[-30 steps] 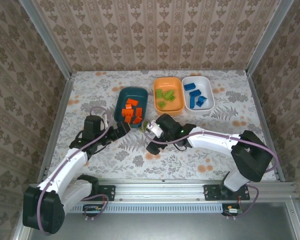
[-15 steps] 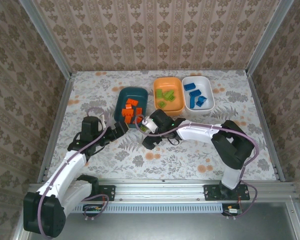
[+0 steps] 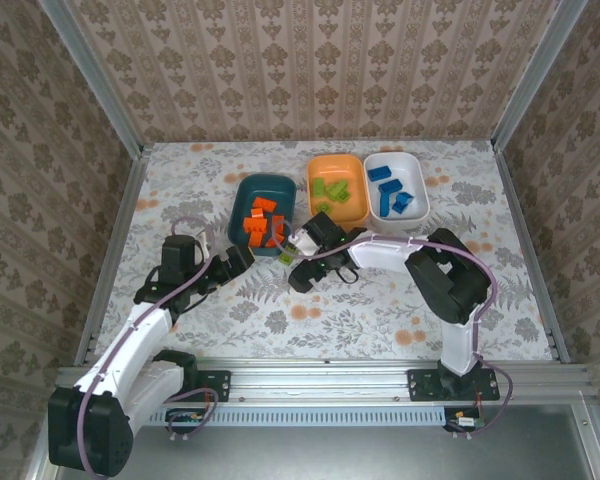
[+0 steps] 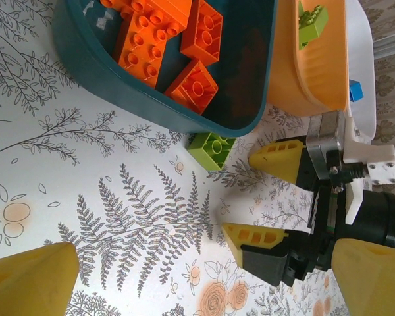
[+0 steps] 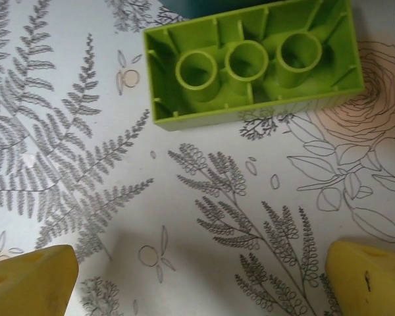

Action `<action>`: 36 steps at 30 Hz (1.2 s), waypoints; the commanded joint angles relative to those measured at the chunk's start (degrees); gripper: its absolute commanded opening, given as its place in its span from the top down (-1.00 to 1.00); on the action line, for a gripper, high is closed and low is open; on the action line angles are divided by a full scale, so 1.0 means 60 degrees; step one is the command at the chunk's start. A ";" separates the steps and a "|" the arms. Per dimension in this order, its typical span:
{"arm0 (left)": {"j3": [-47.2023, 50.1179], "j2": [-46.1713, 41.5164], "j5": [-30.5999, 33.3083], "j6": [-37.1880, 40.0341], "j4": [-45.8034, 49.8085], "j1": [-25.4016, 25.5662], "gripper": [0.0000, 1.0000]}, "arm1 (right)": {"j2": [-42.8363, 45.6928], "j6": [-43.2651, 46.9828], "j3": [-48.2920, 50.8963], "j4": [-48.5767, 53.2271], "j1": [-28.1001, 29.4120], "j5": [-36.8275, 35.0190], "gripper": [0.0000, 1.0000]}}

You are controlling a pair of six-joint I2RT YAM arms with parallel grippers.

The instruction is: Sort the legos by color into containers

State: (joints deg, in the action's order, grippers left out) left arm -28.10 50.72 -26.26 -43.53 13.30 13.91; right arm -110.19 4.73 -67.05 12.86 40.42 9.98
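Observation:
One light green lego [image 3: 283,253] lies alone on the table just in front of the dark teal container [image 3: 244,193]. The right wrist view has it hollow side up [image 5: 250,62], and the left wrist view has it beside the teal wall [image 4: 212,149]. My right gripper [image 3: 292,261] is open low beside it, yellow fingertips [image 5: 29,280] wide apart, nothing between them. My left gripper [image 3: 246,257] is open and empty, just left of the brick. Orange legos [image 3: 263,222] fill the teal container, green legos [image 3: 330,190] the orange container [image 3: 337,161], blue legos [image 3: 390,190] the white container [image 3: 417,176].
The three bins stand in a row at the back middle of the floral tablecloth. The right gripper's fingers [image 4: 280,160] cross the left wrist view, close to the left gripper [image 4: 204,283]. Aluminium posts and patterned walls close in the table on three sides.
The right arm has lowered its open gripper beside the green brick by the teal bin. The left arm has hardly moved.

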 commanded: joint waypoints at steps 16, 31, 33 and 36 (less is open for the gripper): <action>0.0040 -0.0188 -0.0291 0.0371 0.0303 -0.0319 -0.99 | -0.1282 0.0738 -0.1015 0.0169 -0.0047 -0.0586 -0.97; 0.0244 -0.0150 -0.0332 0.0343 0.0119 -0.0370 -1.00 | -0.1230 0.1553 -0.0763 -0.1772 0.0315 -0.2094 -1.00; 0.0274 -0.0141 -0.0387 0.0357 0.0080 -0.0427 -1.00 | -0.1328 0.1528 -0.0928 -0.1698 0.0322 -0.2020 -1.00; 0.0292 -0.0134 -0.0459 0.0404 0.0071 -0.0515 -0.99 | -0.1570 0.1423 -0.1300 -0.1459 0.0320 -0.1766 -1.00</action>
State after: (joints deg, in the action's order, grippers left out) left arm -26.87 50.50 -27.51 -43.09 14.15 11.49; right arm -115.63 13.34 -72.49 8.95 42.68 2.81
